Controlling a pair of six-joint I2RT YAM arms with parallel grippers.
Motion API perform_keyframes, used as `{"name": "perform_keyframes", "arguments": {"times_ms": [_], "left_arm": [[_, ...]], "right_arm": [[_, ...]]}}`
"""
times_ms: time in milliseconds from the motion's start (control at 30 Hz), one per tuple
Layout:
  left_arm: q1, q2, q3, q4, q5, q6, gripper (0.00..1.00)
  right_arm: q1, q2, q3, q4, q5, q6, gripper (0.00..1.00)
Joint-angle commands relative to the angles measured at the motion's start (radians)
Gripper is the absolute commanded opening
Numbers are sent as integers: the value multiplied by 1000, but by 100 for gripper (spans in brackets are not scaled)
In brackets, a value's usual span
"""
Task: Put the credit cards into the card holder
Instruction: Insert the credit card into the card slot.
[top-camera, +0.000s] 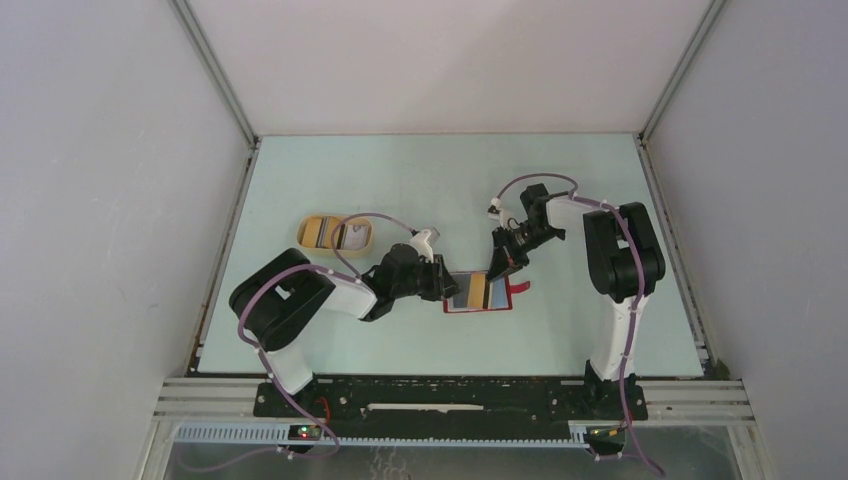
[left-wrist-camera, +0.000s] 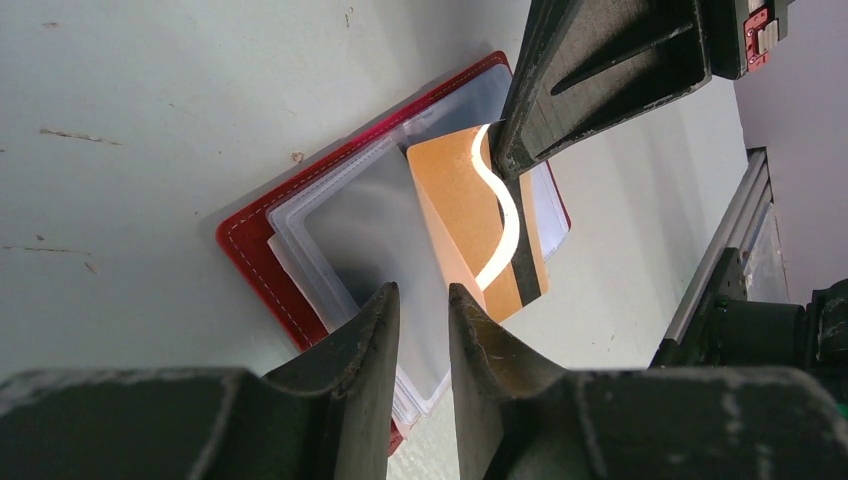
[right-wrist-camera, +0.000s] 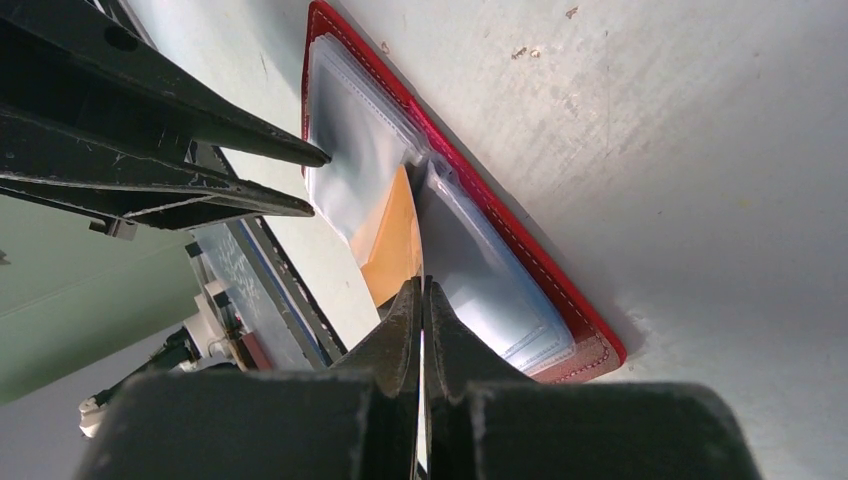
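Though thin, glossy golden-brown card (left-wrist-camera: 452, 200) amid clear plastic sleeves (left-wrist-camera: 365, 220).

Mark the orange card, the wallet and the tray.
orange card (left-wrist-camera: 450, 210): left wrist view, on its plain orange face.
wallet (left-wrist-camera: 262, 272): left wrist view, on the red cover's stitched edge.
tray (top-camera: 304, 232): top view, on its left rim.

I see the red card holder (left-wrist-camera: 255, 262) lying open, flat beneath my right gripper (right-wrist-camera: 421, 287), which pinches the golden-brown credit card (left-wrist-camera: 455, 215), tilted on edge against its clear sleeves.
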Motion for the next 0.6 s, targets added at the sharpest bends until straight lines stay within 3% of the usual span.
{"name": "perform_keyframes", "arguments": {"times_ms": [0,567], "left_arm": [[-4,27,11,-72,-37,22,30],[-4,30,16,-72,-31,25,30]], "right_arm": [[9,15,22,4,54,-13,0],[31,37,38,21,57,60,0]]}}
